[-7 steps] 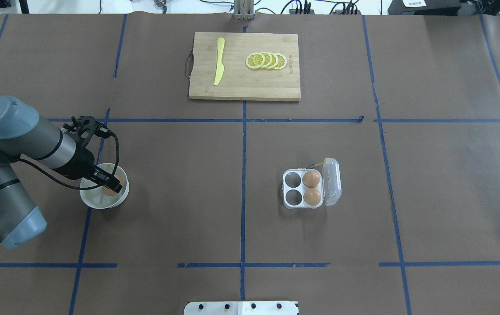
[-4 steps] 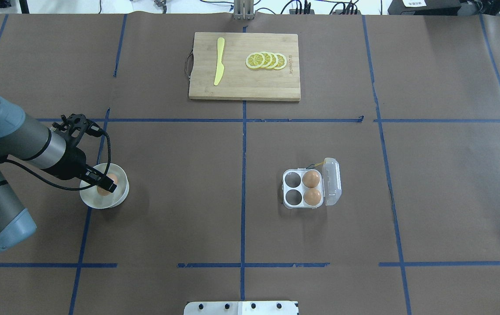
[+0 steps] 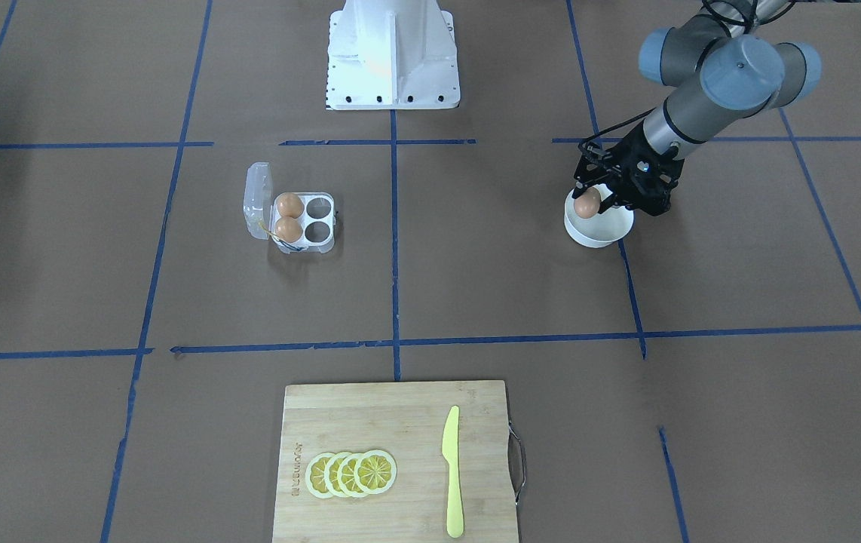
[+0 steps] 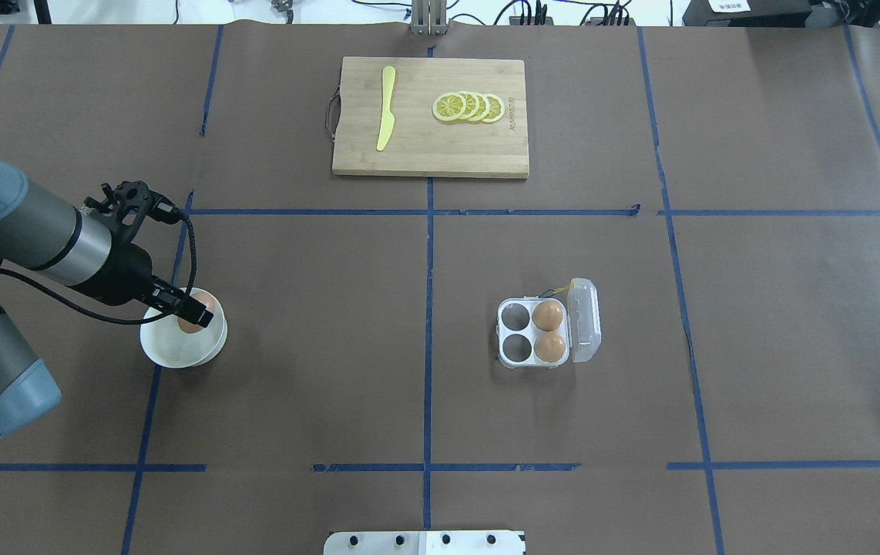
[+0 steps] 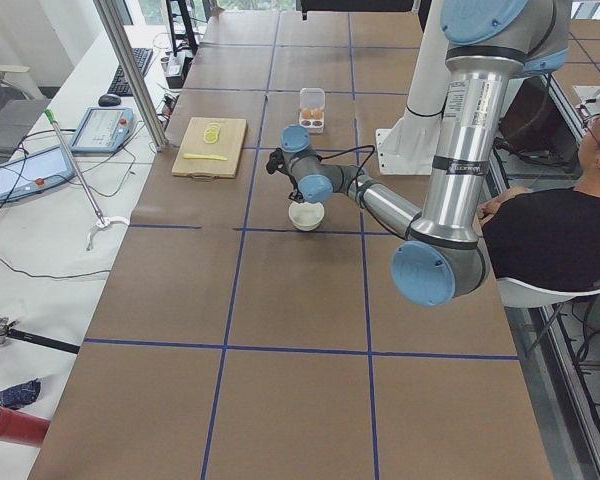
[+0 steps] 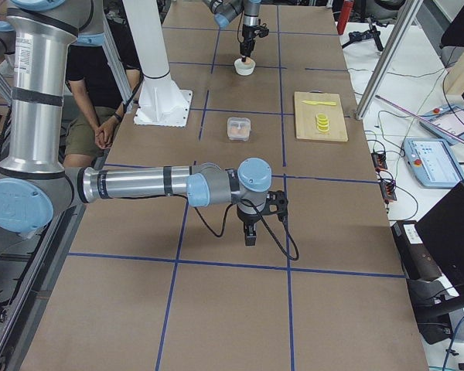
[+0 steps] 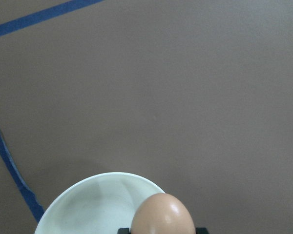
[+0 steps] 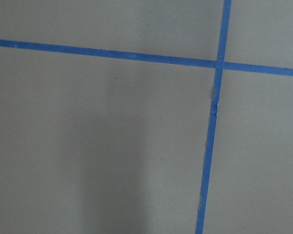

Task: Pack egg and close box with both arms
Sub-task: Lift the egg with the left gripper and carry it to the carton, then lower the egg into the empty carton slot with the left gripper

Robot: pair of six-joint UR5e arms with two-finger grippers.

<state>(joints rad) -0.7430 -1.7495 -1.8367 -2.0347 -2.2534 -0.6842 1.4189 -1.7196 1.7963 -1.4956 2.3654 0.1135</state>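
My left gripper [image 4: 195, 314] is shut on a light-brown egg [image 4: 192, 321] and holds it just above the white bowl [image 4: 170, 351]. The front view shows the egg [image 3: 587, 204] over the bowl's [image 3: 601, 234] rim. In the left wrist view the egg [image 7: 162, 215] sits between the fingertips, with the bowl [image 7: 88, 209] below. The clear box [image 4: 517, 333] lies right of centre with its lid [image 4: 586, 320] open; two eggs [image 4: 548, 314] fill its right cells and the left two cells are empty. My right gripper [image 6: 250, 232] shows only in the exterior right view; it is empty, but I cannot tell whether it is open or closed.
A wooden cutting board [image 4: 440, 150] with a yellow knife [image 4: 386, 108] and lemon slices [image 4: 469, 106] lies at the far centre. The white pedestal [image 3: 391, 53] stands at the robot's side. Blue tape lines cross the brown table.
My left gripper has risen out of the bowl with the egg in it. The box has not moved.
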